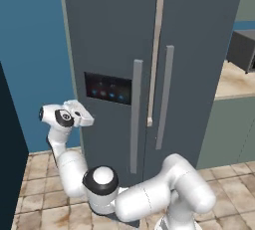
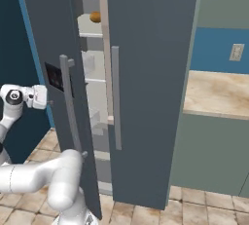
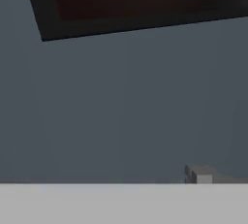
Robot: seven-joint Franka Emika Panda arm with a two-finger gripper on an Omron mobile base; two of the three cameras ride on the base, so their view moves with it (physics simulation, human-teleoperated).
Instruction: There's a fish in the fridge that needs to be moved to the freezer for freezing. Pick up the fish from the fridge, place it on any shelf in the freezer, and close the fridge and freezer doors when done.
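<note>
Freezer door (image 1: pixel 107 50) standing ajar, fridge door (image 2: pixel 151 73) nearly shut | gripper (image 1: pixel 82 114) hovering close against the panelled front, jaws released, grasping nothing — likely pushing it closed | fish hidden; orange ball (image 2: pixel 95 17) sitting on a shelf (image 2: pixel 90 27) inside.

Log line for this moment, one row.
gripper: open, empty, at freezer door beside control panel | freezer door: ajar | fridge door: closed | fish: unseen

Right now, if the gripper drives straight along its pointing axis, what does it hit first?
Most likely the freezer door. The gripper sits just left of it, and the hand view looks squarely onto the plain grey face just below the black control panel. The gap looks small, though depth is unclear.
</note>
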